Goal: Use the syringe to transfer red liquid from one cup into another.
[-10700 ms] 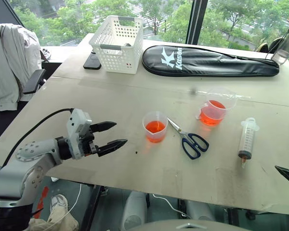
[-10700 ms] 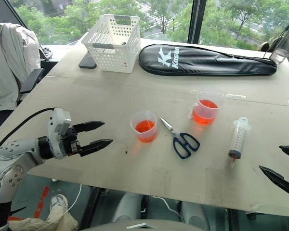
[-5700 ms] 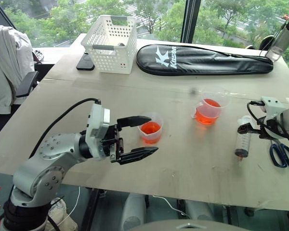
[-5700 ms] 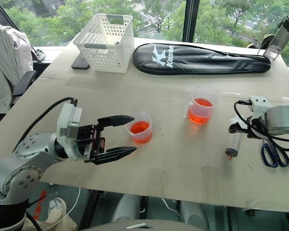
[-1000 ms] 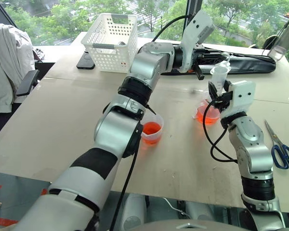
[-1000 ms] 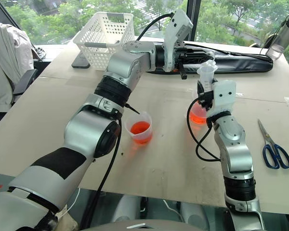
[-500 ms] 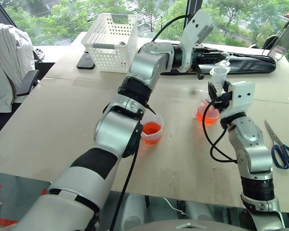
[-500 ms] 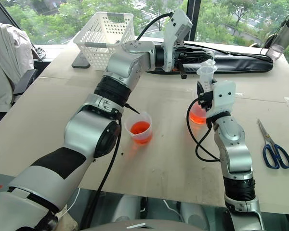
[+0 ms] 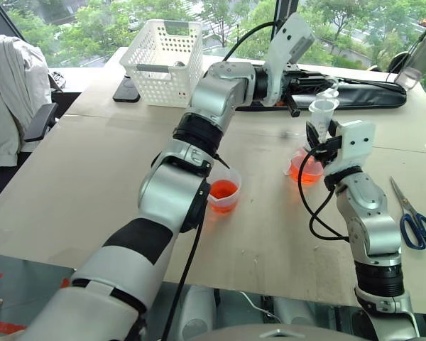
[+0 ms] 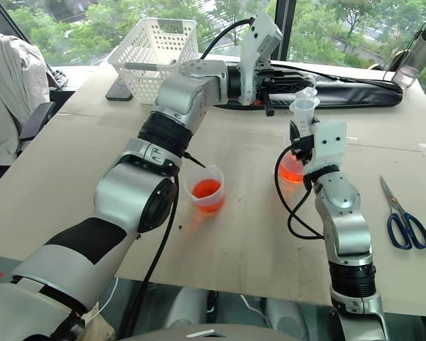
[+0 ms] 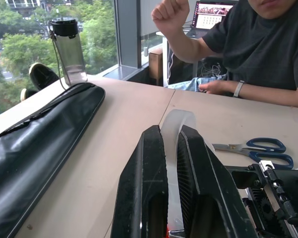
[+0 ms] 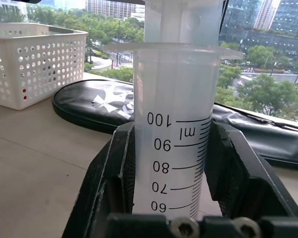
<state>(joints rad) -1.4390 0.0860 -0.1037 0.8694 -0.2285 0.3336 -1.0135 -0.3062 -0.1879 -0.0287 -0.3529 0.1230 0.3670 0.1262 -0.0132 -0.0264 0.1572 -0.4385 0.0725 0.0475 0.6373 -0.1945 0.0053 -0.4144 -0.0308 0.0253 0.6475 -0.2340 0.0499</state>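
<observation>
My right gripper is shut on the clear barrel of the syringe, which stands upright above the larger handled cup. That cup holds red liquid. The syringe's nozzle is hidden behind the gripper. My left arm reaches across from the left, and its gripper is shut on the whitish plunger top. The smaller cup, also holding red liquid, stands alone near the table's middle, left of the larger one.
Blue-handled scissors lie at the right edge. A white basket, a phone, a long black racket bag and a bottle line the far side. A person sits beyond the table.
In the last second nothing moved. Since the earliest frames the syringe has left the table and stands over the larger cup, my left arm has reached its plunger, and the scissors lie farther right.
</observation>
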